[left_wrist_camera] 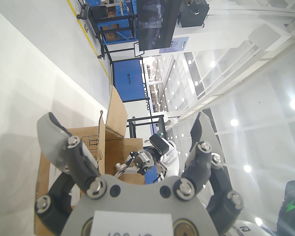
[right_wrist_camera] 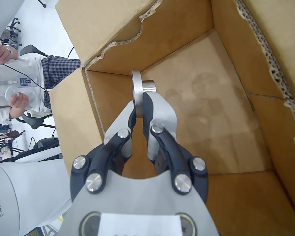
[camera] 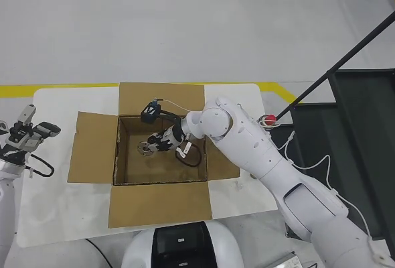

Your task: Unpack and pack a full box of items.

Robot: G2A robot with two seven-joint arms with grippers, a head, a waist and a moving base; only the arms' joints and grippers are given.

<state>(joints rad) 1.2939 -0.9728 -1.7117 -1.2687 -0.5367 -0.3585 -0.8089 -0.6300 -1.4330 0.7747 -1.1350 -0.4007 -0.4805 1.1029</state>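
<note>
An open cardboard box [camera: 96, 157] with its flaps spread stands in the middle of the white table [camera: 234, 104]. My right gripper [right_wrist_camera: 139, 103] hangs over the box's inside, shut on the rim of a round metal flange with a short hub [right_wrist_camera: 140, 87]. From above, the flange [camera: 144, 148] sits at the tip of my right gripper [camera: 150, 147], above the box floor near its left wall. The box floor [right_wrist_camera: 211, 114] under it is bare brown card. My left gripper [camera: 37, 128] is held up off the table's left edge, open and holding nothing [left_wrist_camera: 123, 136].
A black metal rack [camera: 358, 134] stands right of the table. A small red object [camera: 270, 120] lies at the table's right edge. Bare tabletop lies to the left of the box.
</note>
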